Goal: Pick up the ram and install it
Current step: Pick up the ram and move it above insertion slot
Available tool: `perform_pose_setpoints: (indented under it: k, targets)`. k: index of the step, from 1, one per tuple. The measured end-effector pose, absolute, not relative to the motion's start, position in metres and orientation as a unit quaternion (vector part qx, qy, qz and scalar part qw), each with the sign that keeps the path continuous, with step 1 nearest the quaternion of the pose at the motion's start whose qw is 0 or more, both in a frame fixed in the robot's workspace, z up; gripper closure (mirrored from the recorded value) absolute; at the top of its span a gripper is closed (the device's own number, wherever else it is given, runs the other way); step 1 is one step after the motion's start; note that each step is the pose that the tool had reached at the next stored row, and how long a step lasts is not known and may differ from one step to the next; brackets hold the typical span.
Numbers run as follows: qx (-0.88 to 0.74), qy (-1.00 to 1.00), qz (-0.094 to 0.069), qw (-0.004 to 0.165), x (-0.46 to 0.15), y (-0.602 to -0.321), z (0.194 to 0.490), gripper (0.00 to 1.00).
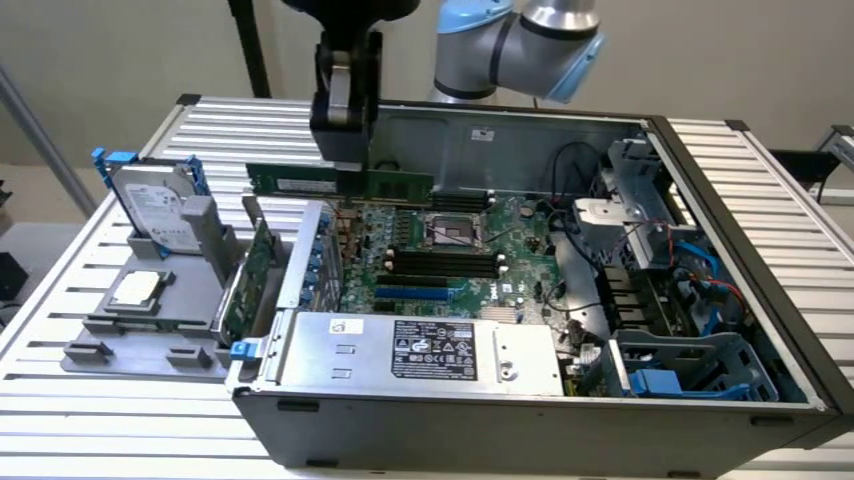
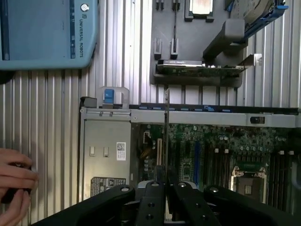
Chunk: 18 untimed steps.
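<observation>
1. Holding the ram [image 1: 400, 184] from above, the pincer [image 1: 350, 172] is closed narrowly on the stick near its middle, probably so that it hangs level instead of tipping to one end.
2. The ram sits between the pincer's fingers, in the air over the far part of the open case [image 1: 534, 400] and touching nothing else.
3. In the wrist view the stick shows edge-on as a thin line running out from the fingers [image 2: 153, 197]. The pads therefore press its flat faces, which keeps it upright with the lower edge free.
4. The motherboard [image 1: 521, 240] lies below the pincer, and its black slots [image 1: 441, 262] are lower and nearer the case front. The ram's length looks roughly parallel to them, which would suit seating it.
5. Well off to the exterior view's left of the pincer, a grey stand [image 1: 147, 330] props a hard drive [image 1: 154, 210] and a card [image 1: 247, 275] upright, likely for easy grasping.
6. A hand [image 2: 14, 183] rests outside the case, well apart from the pincer.
</observation>
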State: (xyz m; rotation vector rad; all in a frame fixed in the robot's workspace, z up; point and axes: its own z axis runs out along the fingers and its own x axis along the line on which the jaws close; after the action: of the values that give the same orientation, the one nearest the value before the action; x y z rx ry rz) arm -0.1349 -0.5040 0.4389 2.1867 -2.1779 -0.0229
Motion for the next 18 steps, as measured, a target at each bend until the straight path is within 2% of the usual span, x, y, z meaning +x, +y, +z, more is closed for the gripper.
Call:
perform_pose_setpoints:
  k: [18]
  targets:
    - [0.708,-0.705,-0.004,0.03,-0.088,-0.442,0.424,0.86]
